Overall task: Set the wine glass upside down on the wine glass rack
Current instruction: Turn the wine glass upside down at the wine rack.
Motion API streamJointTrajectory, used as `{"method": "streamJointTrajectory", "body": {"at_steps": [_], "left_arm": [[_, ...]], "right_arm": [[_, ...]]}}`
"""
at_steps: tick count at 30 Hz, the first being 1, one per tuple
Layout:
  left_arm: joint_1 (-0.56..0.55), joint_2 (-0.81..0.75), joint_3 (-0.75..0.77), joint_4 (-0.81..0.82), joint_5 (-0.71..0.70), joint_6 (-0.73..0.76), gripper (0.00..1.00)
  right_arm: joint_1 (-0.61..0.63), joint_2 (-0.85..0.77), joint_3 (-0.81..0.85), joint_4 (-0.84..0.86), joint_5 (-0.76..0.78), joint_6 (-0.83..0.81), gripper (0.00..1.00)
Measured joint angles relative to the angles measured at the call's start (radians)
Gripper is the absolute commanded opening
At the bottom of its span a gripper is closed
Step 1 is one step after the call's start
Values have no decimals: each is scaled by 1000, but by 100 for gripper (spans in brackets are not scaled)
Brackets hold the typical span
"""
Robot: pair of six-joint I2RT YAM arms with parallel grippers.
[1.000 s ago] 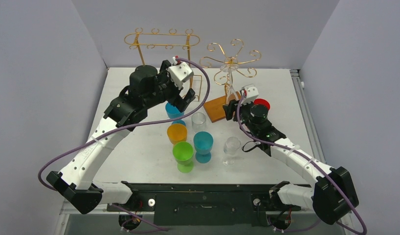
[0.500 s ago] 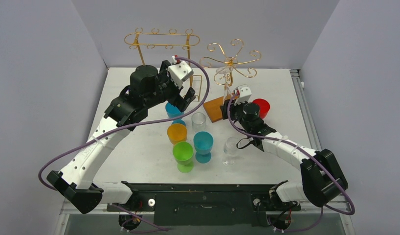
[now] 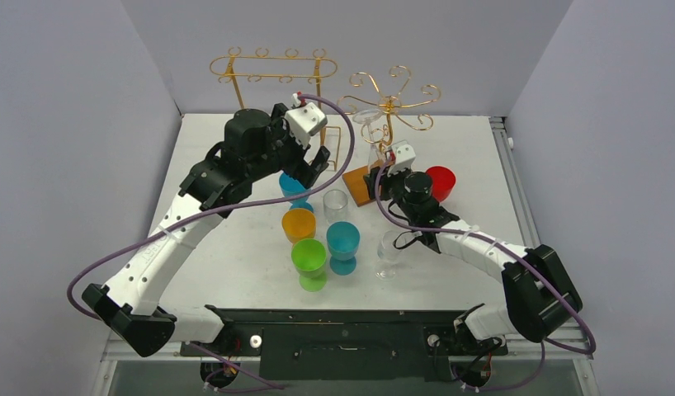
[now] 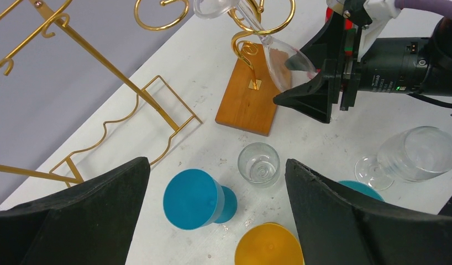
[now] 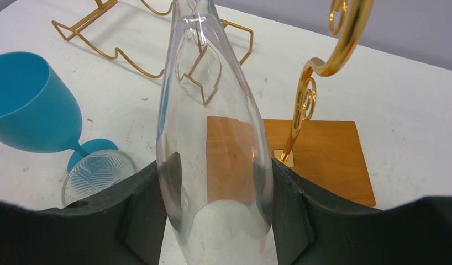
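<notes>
My right gripper [image 3: 387,176] is shut on the bowl of a clear wine glass [image 3: 373,136], held upside down and tilted, stem and foot pointing up. The foot is beside a curled arm of the gold spiral rack [image 3: 394,99]; I cannot tell whether they touch. In the right wrist view the bowl [image 5: 213,127] fills the space between my fingers [image 5: 138,215], with a gold rack arm [image 5: 311,91] and the wooden base [image 5: 329,160] behind. In the left wrist view the glass [image 4: 279,61] leans under the rack's curls. My left gripper [image 4: 215,165] is open and empty above a teal cup [image 4: 193,199].
A second, rectangular gold rack [image 3: 272,68] stands at the back left. On the table are a small clear glass [image 3: 336,203], orange [image 3: 299,223], green [image 3: 309,257] and teal [image 3: 343,241] cups, a clear wine glass [image 3: 391,247] and a red cup [image 3: 441,181].
My right gripper has carried the wine glass a little left, so its foot shifted from the rack's post toward a left arm. The left arm barely moved.
</notes>
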Motion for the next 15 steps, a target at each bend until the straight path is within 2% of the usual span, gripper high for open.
{"method": "streamJointTrajectory", "body": {"at_steps": [9,15], "left_arm": [[0,22,14,-14,-29,-20,89],[0,40,32,-26,-63,-24,88]], "right_arm": [[30,-5,-21,48,-8,-55,17],[36,-45,-105,95,-13,-97,17]]}}
